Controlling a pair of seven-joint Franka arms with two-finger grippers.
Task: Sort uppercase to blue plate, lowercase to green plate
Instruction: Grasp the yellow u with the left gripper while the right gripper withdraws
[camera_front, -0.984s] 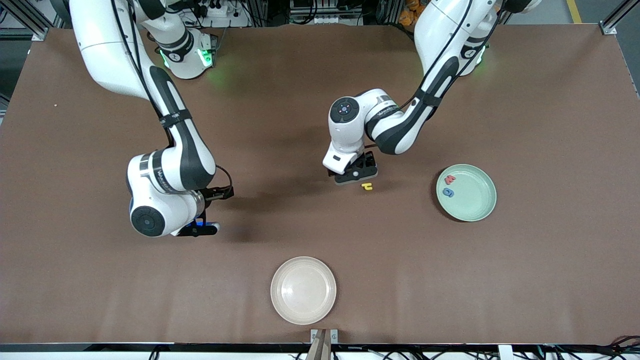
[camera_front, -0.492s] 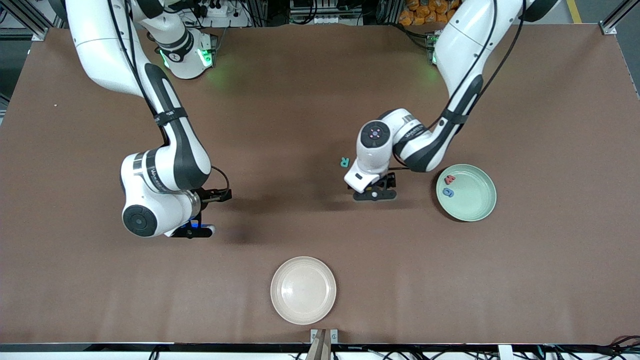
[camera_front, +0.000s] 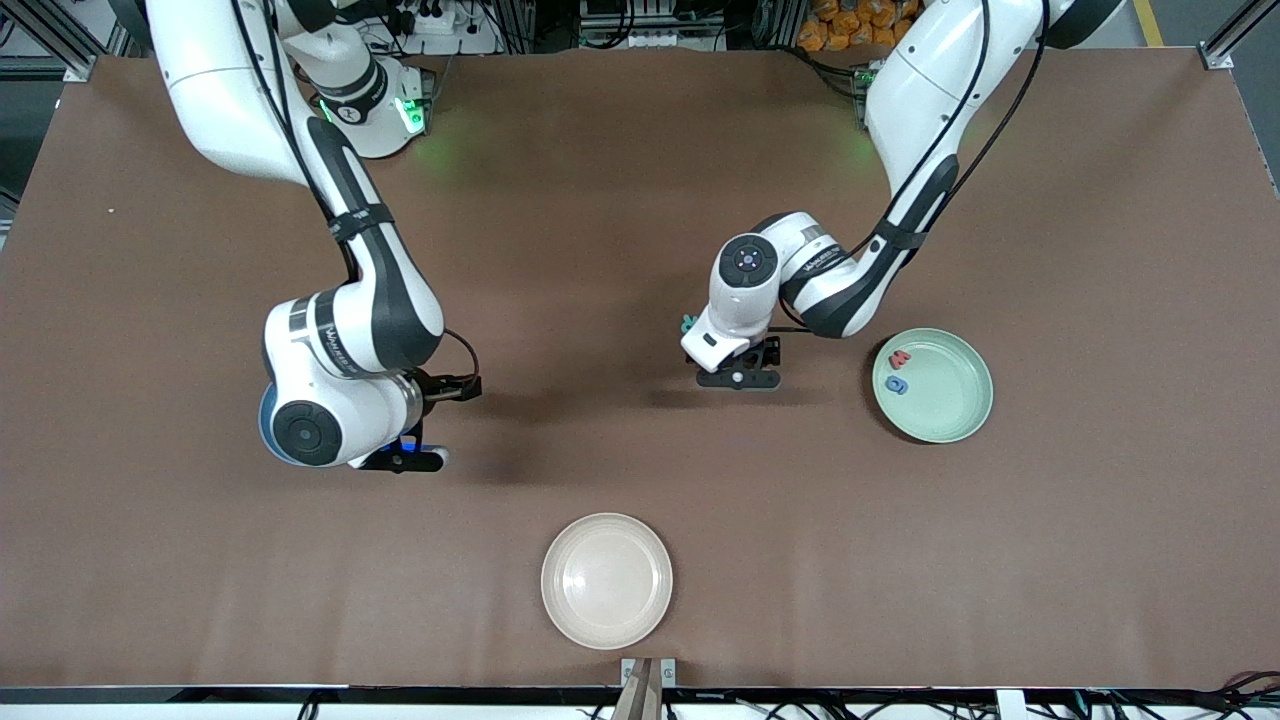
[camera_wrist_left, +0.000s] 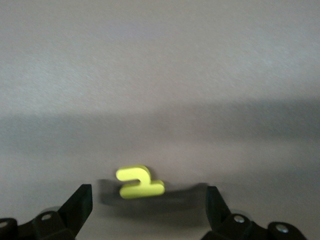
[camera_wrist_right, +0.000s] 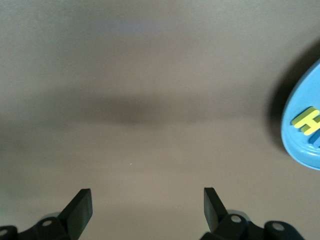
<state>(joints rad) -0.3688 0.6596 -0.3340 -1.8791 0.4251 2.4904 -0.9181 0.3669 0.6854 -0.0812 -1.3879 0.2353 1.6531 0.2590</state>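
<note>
- Left gripper (camera_wrist_left: 145, 200) hovering open over yellow h (camera_wrist_left: 139, 182); green plate (camera_front: 960, 415) sitting at its 3 o'clock.
- I'm centering before pinching.
- Right gripper (camera_wrist_right: 147, 202) waiting open beside blue plate (camera_wrist_right: 300, 145).

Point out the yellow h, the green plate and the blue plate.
yellow h (camera_wrist_left: 140, 182): left wrist view, middle of the letter.
green plate (camera_front: 950, 405): front view, bare inner floor.
blue plate (camera_wrist_right: 300, 150): right wrist view, bare rim edge.
</note>
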